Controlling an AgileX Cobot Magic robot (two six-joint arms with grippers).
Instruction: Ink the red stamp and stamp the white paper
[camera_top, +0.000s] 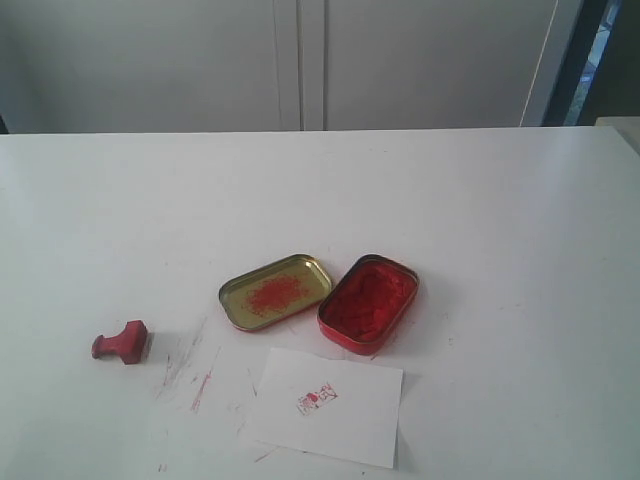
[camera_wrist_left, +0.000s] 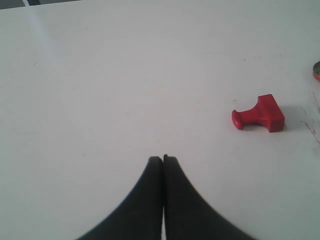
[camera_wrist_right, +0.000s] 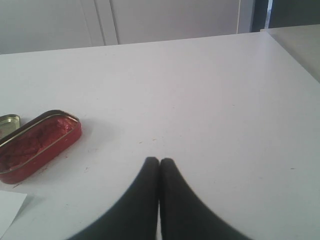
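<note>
The red stamp (camera_top: 122, 343) lies on its side on the white table at the left, also seen in the left wrist view (camera_wrist_left: 260, 114). The white paper (camera_top: 328, 405) lies near the front edge and bears one red print (camera_top: 317, 400); its corner shows in the right wrist view (camera_wrist_right: 9, 209). My left gripper (camera_wrist_left: 163, 159) is shut and empty, well apart from the stamp. My right gripper (camera_wrist_right: 159, 161) is shut and empty, over bare table, away from the red ink tin (camera_wrist_right: 37, 145). Neither gripper appears in the exterior view.
The red oval tin of ink (camera_top: 368, 303) stands open behind the paper. Its gold lid (camera_top: 275, 291), smeared red inside, lies just to its left. Red scribble marks (camera_top: 195, 375) stain the table between stamp and paper. White cabinet doors (camera_top: 300, 60) rise behind the table.
</note>
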